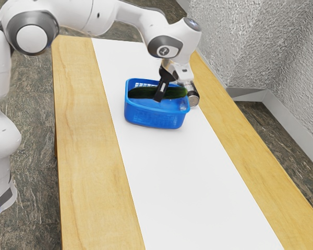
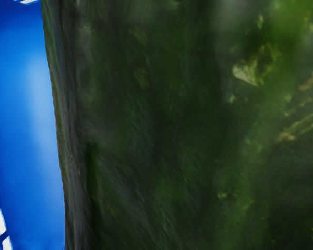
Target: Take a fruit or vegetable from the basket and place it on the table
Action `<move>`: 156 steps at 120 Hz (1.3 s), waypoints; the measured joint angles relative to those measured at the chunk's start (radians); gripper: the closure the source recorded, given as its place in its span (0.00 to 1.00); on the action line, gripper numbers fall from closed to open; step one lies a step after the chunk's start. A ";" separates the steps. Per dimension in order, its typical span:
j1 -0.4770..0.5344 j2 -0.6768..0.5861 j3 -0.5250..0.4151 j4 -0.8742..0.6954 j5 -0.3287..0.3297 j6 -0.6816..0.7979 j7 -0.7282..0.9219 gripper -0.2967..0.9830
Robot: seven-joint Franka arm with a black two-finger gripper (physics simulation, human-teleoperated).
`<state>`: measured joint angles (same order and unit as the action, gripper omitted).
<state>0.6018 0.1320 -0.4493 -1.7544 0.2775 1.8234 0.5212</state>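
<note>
The black gripper (image 1: 160, 94) reaches down into the blue basket (image 1: 154, 119), across the middle of a long dark green cucumber (image 1: 141, 92). The cucumber lies lengthwise along the basket near its rim, with part of it showing on either side of the gripper. Whether it rests on the basket or is held cannot be told. In the wrist view the cucumber (image 2: 161, 130) is very close under my hand, beside the basket's blue wall (image 2: 21, 114). The gripper's far side is hidden.
The basket stands on a white strip (image 1: 188, 182) along the wooden table (image 1: 88, 156). A metallic round part (image 1: 193, 99) shows beside the basket's right end in the exterior view. A rough grey wall (image 1: 250, 41) rises beyond the table.
</note>
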 joint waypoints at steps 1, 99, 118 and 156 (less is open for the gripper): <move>0.000 -0.003 0.000 0.001 0.000 -0.004 -0.001 0.66; -0.078 0.168 -0.436 0.224 0.121 -0.156 -0.200 0.65; -0.078 0.254 -0.432 0.219 0.140 -0.139 -0.251 0.65; -0.141 0.170 -0.318 0.256 0.154 -0.115 -0.297 0.29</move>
<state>0.4607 0.3023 -0.7672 -1.4983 0.4318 1.7080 0.2246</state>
